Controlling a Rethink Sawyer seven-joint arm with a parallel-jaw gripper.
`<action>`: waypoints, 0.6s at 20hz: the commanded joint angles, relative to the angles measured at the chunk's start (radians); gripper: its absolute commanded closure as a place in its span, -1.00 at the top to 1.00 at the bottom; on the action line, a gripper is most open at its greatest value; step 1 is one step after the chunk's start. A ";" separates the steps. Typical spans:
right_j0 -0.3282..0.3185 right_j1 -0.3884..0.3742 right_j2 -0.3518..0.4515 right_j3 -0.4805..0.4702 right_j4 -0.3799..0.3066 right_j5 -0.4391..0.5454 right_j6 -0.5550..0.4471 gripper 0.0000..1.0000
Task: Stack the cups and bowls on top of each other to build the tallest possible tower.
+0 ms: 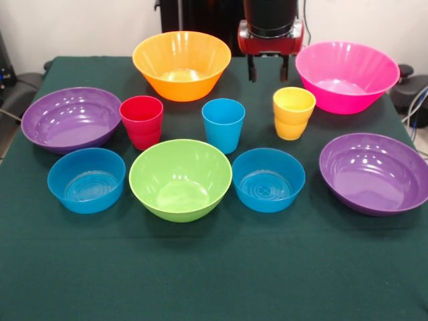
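Observation:
All cups and bowls stand apart and upright on the green tablecloth (214,281); no tower stands. At the back are the large orange-yellow bowl (181,64) and the large pink bowl (346,75). In the middle row stand the red cup (141,121), blue cup (223,124) and yellow cup (293,112). Purple bowls sit at far left (71,118) and far right (374,172). Across the front are a small blue bowl (86,179), the lime green bowl (180,178) and a second small blue bowl (268,178). My gripper (268,68) hangs open and empty at the back, between the orange-yellow and pink bowls.
Dark equipment and cables lie beyond the table's left and right edges. A broad strip of cloth runs in front of the front row of bowls.

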 commanded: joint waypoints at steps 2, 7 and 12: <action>0.014 0.024 0.046 -0.097 0.021 0.056 0.121 1.00; 0.014 0.037 0.044 -0.149 0.019 0.052 0.119 1.00; 0.026 0.077 0.039 -0.196 0.015 0.025 0.126 1.00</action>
